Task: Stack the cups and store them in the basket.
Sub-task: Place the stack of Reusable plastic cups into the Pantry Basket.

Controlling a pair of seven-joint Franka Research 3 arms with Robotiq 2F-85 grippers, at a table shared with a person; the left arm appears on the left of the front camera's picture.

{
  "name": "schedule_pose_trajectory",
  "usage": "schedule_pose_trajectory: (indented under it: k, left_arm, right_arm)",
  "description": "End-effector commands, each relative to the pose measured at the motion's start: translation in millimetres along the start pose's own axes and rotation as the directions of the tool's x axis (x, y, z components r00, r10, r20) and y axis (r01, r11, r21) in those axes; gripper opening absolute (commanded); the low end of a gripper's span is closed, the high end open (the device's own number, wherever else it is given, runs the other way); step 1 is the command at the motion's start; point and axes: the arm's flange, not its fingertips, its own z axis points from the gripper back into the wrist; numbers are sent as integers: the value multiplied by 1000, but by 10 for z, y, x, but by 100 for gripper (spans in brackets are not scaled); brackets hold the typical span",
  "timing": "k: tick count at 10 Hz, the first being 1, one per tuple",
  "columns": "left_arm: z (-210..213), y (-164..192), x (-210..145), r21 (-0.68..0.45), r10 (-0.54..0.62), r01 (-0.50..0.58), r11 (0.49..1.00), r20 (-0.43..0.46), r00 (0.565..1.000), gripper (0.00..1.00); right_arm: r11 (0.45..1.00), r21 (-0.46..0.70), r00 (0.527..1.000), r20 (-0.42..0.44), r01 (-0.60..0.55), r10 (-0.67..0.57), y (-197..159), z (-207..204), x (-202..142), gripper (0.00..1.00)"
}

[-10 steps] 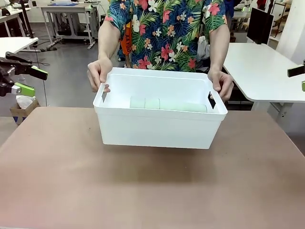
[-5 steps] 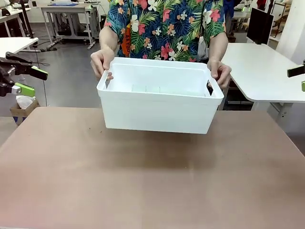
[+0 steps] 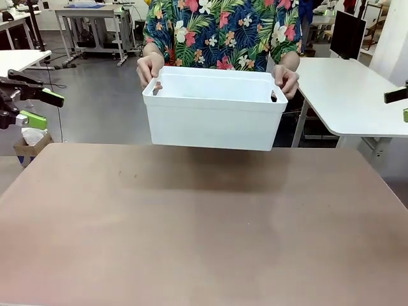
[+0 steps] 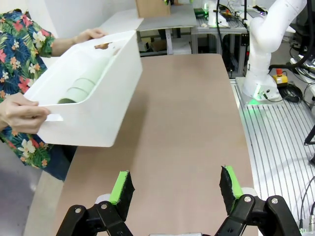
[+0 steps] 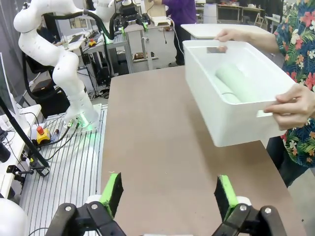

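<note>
Cups (image 4: 81,87) are lying on their side as a nested mint-green stack inside the white basket (image 3: 213,121); a person in a floral shirt has that basket lifted clear off the brown table (image 3: 204,236), one hand (image 3: 150,67) on each short end, the other hand (image 3: 286,80) gripping the opposite slot handle; left gripper (image 4: 174,187) sits back at the table's edge with its green-padded fingers spread wide, nothing between them; right gripper (image 5: 167,194) is the same deal, fingers wide apart and empty, well apart from the basket.
</note>
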Motion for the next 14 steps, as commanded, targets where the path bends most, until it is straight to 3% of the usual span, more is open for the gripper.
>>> schedule_pose_trajectory:
  k: [1,14]
  left_arm:
    - [3,-2,45,0,8,-8,1000,21,1000,92]
    - [3,-2,45,0,8,-8,1000,21,1000,92]
  right_arm:
    - [1000,-1,1000,20,0,0,15,6,39,100]
    - [1000,-1,1000,20,0,0,15,6,39,100]
